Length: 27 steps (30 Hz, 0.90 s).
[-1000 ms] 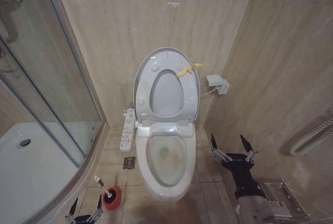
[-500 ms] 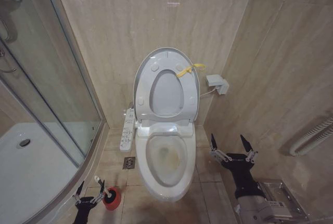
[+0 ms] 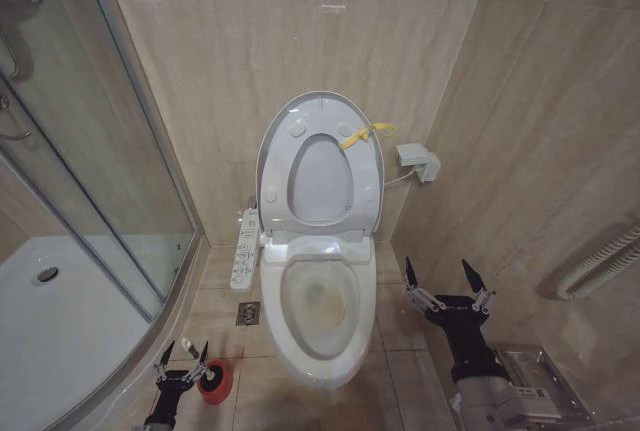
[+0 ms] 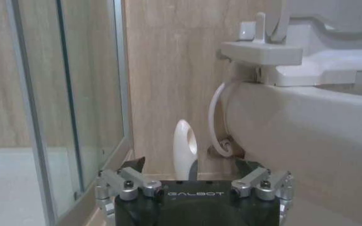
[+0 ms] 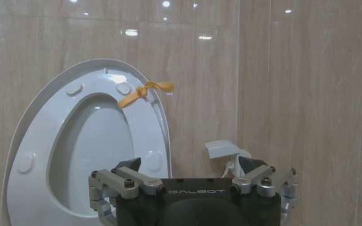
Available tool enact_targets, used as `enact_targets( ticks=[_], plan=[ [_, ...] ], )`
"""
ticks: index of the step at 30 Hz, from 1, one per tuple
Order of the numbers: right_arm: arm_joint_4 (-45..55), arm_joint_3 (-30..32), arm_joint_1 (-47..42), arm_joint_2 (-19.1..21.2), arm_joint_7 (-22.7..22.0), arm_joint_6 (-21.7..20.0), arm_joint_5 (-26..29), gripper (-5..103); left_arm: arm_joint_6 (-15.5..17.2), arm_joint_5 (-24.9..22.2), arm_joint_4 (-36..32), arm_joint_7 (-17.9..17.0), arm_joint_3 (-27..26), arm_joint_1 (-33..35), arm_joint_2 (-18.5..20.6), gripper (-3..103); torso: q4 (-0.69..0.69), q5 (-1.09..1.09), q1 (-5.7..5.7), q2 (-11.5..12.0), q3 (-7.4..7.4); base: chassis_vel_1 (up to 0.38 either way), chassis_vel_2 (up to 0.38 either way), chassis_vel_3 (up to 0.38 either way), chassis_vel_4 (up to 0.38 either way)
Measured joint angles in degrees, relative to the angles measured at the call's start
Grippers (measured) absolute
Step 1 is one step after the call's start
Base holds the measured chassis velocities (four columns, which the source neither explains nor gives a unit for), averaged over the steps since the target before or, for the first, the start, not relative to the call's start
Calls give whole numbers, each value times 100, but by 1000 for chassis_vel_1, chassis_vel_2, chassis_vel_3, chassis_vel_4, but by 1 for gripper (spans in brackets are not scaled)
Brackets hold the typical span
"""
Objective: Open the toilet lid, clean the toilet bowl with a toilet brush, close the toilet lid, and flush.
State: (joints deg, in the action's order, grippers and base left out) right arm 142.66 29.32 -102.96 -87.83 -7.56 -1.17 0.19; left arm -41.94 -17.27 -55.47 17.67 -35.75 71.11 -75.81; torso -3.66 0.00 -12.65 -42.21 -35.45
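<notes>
Toilet brush (image 3: 205, 372) is standing in its red holder (image 3: 214, 381) on the floor, left of the toilet bowl (image 3: 322, 301). We are seeing the left gripper (image 3: 182, 356) hanging just at its white handle (image 4: 184, 149), fingers spread on both sides without pinching it. The toilet lid (image 3: 322, 163) is leaning upright against the wall. The right gripper (image 3: 445, 279) is waiting right of the bowl, fingers spread.

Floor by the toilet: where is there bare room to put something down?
Bare tiles lie in front of the white ceramic toilet bowl, and between it and the open right gripper. It's crowded by the glass shower: the open left gripper straddles the white-handled toilet brush.
</notes>
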Motion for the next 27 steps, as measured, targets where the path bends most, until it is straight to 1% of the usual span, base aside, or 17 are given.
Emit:
enact_targets(
  ticks=[4, 5, 12, 13, 20, 21, 23, 26, 27],
  plan=[
    [0, 0, 0, 0, 0, 0, 0, 100, -3, 12, 101, 13, 15, -95, -3, 97, 0, 0, 0, 0, 0, 0, 0, 0, 0],
    [0, 0, 0, 0, 0, 0, 0, 100, -3, 13, 133, 13, 15, -124, -3, 100, -1, 0, 0, 0, 0, 0, 0, 0, 0],
    [0, 0, 0, 0, 0, 0, 0, 100, -13, 18, 299, 2, 9, -249, 16, 100, -1, 0, 0, 0, 0, 0, 0, 0, 0],
    [0, 0, 0, 0, 0, 0, 0, 100, -20, 15, 325, 20, 9, -258, 18, 76, 0, 1, 0, 0, 0, 0, 0, 0, 0],
    [0, 0, 0, 0, 0, 0, 0, 100, -93, 0, 351, 117, 12, -256, -30, 76, 0, 0, 0, 0, 0, 0, 0, 0, 0],
    [0, 0, 0, 0, 0, 0, 0, 100, -164, 2, 392, 119, 15, -280, -45, 48, 0, 0, 0, 0, 0, 0, 0, 0, 0],
    [0, 0, 0, 0, 0, 0, 0, 100, -244, 7, 444, 126, 15, -311, -63, 48, -1, 0, 0, 0, 0, 0, 0, 0, 0],
    [0, 0, 0, 0, 0, 0, 0, 100, -270, -3, 453, 153, 12, -300, -69, 48, -1, 1, 0, 0, 0, 0, 0, 0, 0],
    [0, 0, 0, 0, 0, 0, 0, 100, -277, -19, 452, 182, 7, -289, -69, 22, -1, 0, 0, 0, 0, 0, 0, 0, 0]
  ],
)
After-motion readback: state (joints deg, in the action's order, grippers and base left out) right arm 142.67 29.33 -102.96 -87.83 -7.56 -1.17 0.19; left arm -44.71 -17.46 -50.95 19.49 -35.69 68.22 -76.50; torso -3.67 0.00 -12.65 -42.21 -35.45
